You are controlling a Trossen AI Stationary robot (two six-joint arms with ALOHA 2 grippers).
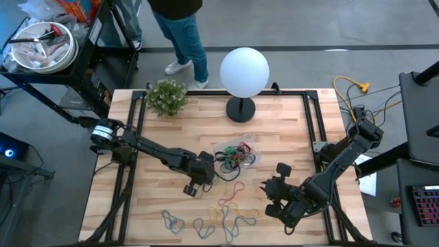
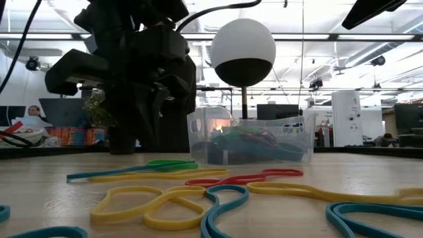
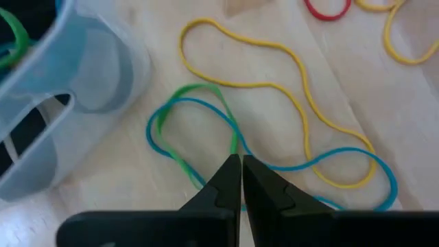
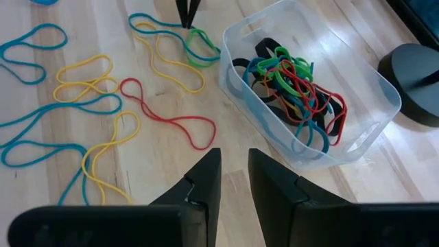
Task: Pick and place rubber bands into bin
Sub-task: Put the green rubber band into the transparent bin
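**Loose bands on the wood, one bin half filled**

The left gripper (image 1: 194, 186) sits low over the table just beside the bin, its fingers (image 3: 230, 180) pressed together, tips down on a green band (image 3: 195, 130) that lies tangled with a blue one (image 3: 322, 165). I cannot tell whether they actually hold anything.

One bin (image 4: 312, 89) stands near the table's middle, in front of the white globe lamp (image 1: 244, 71). From above, its long axis runs roughly left to right across the table. Inside is a tangle of black, blue, green and red rubber bands (image 4: 295, 92), too knotted to count.

On the bare wood, the right wrist view shows one red band (image 4: 164, 113), about three yellow and three or four blue.

The right gripper (image 1: 274, 195) hovers toward the front right, its fingers slightly apart and empty.
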